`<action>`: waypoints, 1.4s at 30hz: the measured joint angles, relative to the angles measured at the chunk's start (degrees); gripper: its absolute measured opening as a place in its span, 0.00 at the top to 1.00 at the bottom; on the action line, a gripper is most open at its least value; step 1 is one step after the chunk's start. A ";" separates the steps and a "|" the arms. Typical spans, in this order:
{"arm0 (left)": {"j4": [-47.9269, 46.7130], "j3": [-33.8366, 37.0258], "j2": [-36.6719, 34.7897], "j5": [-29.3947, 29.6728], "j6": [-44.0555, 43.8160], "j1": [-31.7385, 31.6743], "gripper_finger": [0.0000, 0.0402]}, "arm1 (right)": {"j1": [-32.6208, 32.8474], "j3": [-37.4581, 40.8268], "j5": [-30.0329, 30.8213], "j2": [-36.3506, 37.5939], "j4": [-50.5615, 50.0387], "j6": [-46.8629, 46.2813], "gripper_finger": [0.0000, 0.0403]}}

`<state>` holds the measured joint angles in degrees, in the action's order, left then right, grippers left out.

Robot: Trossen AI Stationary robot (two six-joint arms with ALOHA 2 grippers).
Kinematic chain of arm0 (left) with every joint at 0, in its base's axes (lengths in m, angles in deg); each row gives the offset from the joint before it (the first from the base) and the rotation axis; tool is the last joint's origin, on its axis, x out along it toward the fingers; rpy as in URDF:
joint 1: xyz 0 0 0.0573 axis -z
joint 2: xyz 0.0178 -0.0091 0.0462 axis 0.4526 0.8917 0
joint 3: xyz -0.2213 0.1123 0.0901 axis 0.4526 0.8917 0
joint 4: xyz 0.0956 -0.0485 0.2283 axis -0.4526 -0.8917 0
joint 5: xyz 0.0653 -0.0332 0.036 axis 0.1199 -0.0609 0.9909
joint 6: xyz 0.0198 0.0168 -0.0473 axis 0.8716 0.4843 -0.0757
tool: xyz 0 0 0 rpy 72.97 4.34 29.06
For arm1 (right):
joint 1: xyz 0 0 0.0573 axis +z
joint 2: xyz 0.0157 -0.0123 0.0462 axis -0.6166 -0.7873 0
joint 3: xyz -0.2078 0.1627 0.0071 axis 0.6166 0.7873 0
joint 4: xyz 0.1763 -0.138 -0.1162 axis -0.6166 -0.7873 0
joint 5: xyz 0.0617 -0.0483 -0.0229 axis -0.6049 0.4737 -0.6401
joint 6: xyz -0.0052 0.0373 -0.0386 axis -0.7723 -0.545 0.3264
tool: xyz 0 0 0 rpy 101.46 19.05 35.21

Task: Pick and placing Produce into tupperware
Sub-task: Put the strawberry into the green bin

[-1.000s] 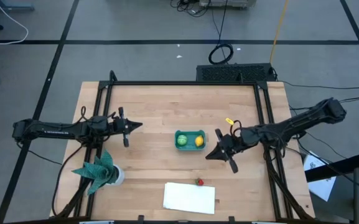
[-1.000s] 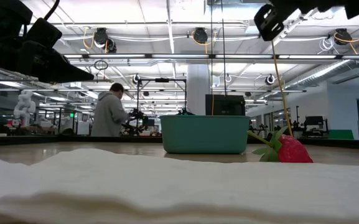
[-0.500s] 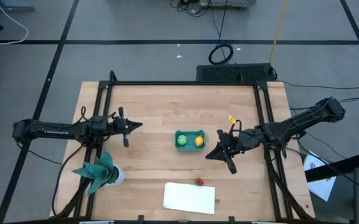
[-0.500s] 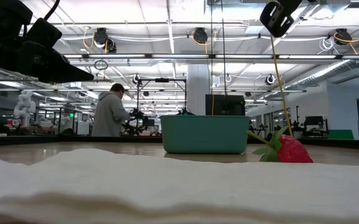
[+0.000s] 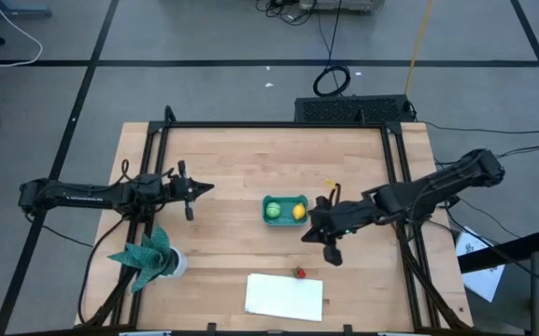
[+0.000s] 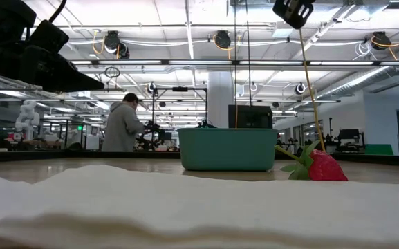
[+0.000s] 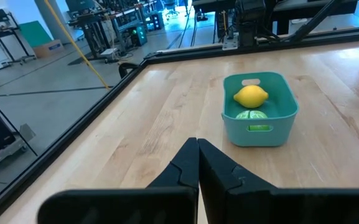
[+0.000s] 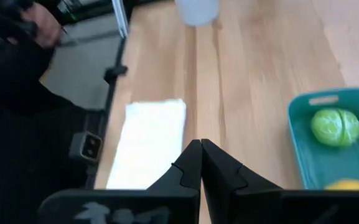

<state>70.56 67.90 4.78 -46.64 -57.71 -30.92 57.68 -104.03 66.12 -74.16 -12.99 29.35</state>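
Beside the tupperware (image 5: pixel 285 209), right end effector (image 5: pixel 311 231), pinched shut and empty, now nearer than before.

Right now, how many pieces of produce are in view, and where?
3. The green piece and the yellow lemon lie in the teal tupperware; the red piece sits on the table beside the white cloth.

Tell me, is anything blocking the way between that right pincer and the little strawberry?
Nothing visible blocks it. The strawberry lies on bare wood beside the white cloth, touching neither the cloth nor the green tub. The right pincer, shut, hovers above the table between tub and strawberry, with only open tabletop between them.
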 joint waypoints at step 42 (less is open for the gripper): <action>-0.55 0.00 0.00 0.02 0.26 0.00 1.00 | -2.35 -9.01 -7.63 -10.34 -21.16 5.78 1.00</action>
<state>70.01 67.90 4.78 -46.62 -57.44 -30.92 55.34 -113.04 58.49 -84.50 -34.16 35.13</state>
